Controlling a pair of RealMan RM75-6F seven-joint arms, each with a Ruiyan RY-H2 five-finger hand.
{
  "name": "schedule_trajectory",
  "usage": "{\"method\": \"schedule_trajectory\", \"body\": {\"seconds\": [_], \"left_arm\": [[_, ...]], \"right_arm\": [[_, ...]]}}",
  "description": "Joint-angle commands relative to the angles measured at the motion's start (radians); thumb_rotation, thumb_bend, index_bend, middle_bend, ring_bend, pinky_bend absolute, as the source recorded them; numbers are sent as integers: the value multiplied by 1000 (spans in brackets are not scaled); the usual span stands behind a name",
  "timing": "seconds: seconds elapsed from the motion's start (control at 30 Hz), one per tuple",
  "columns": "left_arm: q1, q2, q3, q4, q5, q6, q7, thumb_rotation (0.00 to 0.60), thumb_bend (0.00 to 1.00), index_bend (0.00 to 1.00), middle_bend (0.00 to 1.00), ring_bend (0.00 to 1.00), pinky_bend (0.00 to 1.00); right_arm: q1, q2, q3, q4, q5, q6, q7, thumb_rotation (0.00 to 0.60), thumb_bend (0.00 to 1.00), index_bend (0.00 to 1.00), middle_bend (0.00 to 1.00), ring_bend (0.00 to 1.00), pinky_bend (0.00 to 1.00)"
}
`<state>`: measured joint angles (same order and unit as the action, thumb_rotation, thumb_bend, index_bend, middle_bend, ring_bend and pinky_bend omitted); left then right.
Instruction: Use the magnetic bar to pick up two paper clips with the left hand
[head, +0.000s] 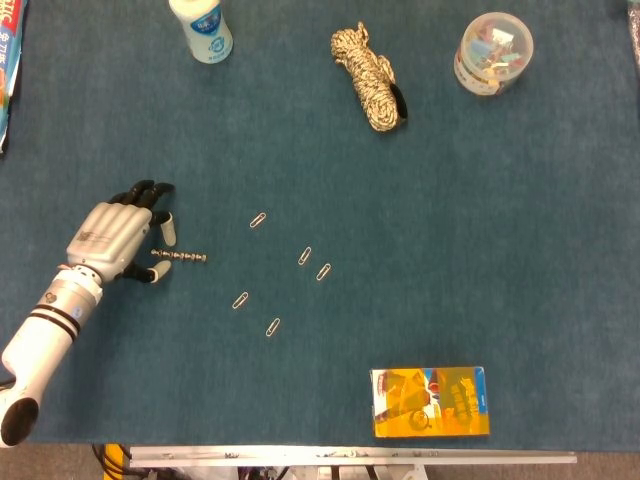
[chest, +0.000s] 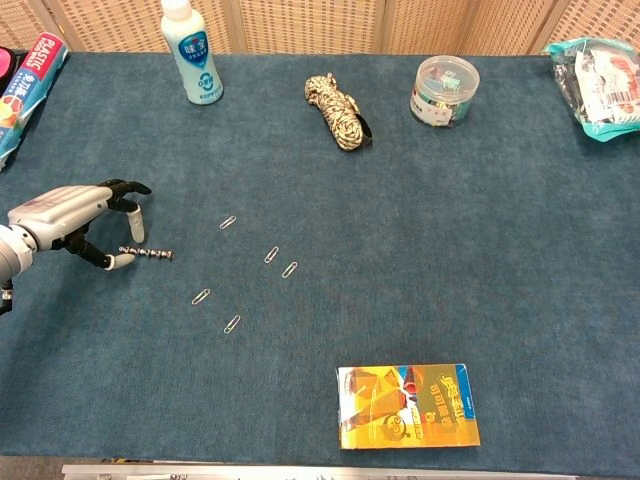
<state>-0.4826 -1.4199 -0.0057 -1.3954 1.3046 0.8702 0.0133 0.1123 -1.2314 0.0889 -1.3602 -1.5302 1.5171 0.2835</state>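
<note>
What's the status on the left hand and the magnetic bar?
Left hand open, fingers around near end of magnetic bar, no grip yet. Bar flat on table. Five paper clips loose, right of bar. Right hand not in view. Path unobstructed.

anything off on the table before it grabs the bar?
Nothing stands out. The magnetic bar lies flat beside the left robot hand, five paper clips lie loose as expected, and the bottle and clip tub stand upright.

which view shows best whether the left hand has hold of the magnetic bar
The chest view: its side angle shows the left hand with fingers at the magnetic bar end, bar lying on the table. The head view looks down, and shows the fingertips and bar end too.
</note>
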Motion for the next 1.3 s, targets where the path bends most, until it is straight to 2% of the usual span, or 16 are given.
{"method": "schedule_trajectory", "body": {"seconds": [0.03,1.3], "left_arm": [[-1,-3,0,4,-1,-1,-3,600,268,467,100,31,164],[-15,-29,5,35,-7,-14,-22,600,268,527,107,34,164]], "right_arm": [[0,0,0,-1,0,0,0,600,97,404,304,206,303],[-4,-7,0,14,6,-2,13,600,97,404,304,206,303]]}}
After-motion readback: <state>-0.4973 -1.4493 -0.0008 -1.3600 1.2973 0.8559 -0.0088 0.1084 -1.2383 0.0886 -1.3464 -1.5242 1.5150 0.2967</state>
